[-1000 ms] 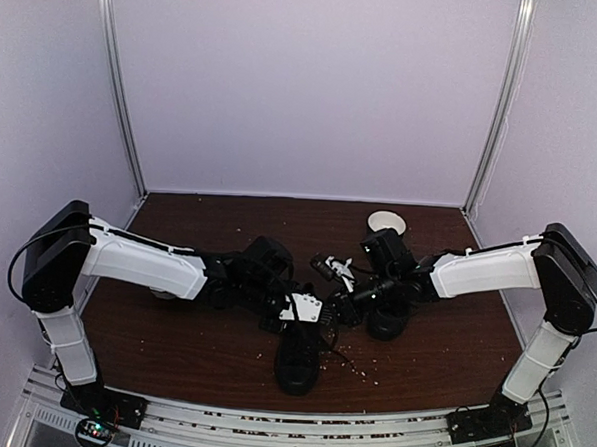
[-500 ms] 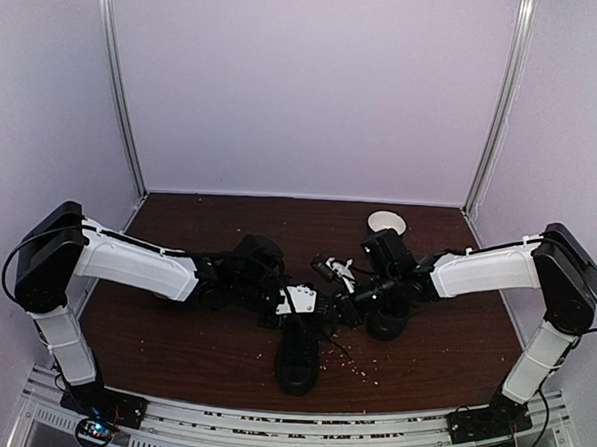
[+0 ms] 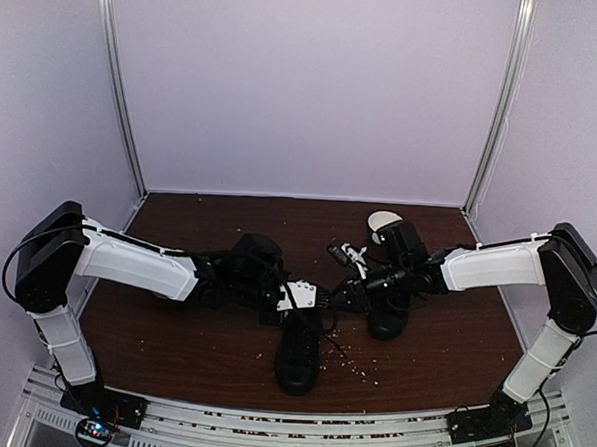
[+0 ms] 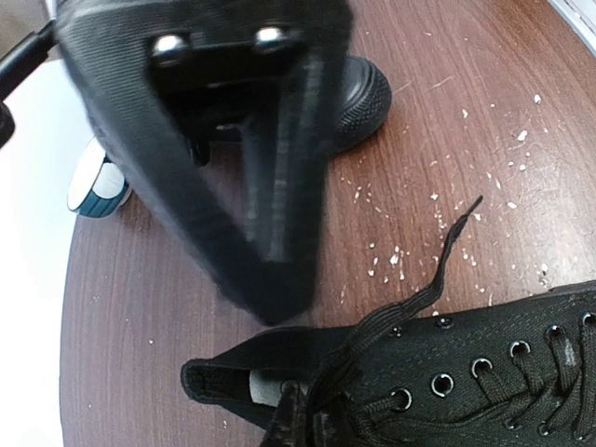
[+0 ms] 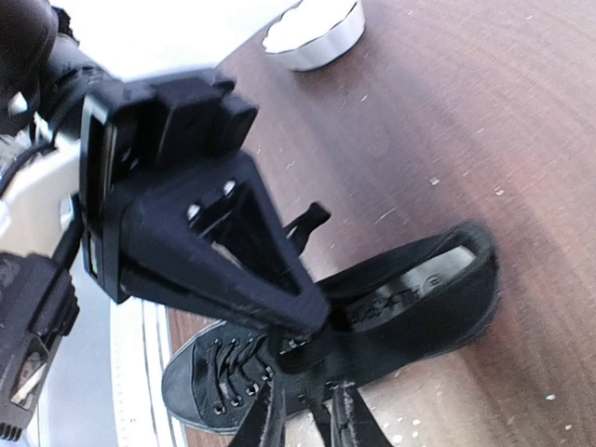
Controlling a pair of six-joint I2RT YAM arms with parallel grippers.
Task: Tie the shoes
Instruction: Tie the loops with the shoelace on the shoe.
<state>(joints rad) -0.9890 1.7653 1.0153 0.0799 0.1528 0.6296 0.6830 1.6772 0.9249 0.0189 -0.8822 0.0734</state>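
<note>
Two black shoes (image 3: pixel 299 356) sit on a brown worktop (image 3: pixel 192 338) with white crumbs (image 3: pixel 356 365), pale walls (image 3: pixel 316 84) around. The left claw (image 4: pixel 272 310) is pinched together, the right claw (image 5: pixel 307 386) a little apart.

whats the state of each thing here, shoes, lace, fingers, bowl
near shoe: upright, laces untied
lace end: sticking out above the table
far shoe: upright, laces not visible
left gripper: fingers shut at the near shoe's tongue, grip on a lace unclear
right gripper: fingers slightly apart
white bowl: upright
</note>
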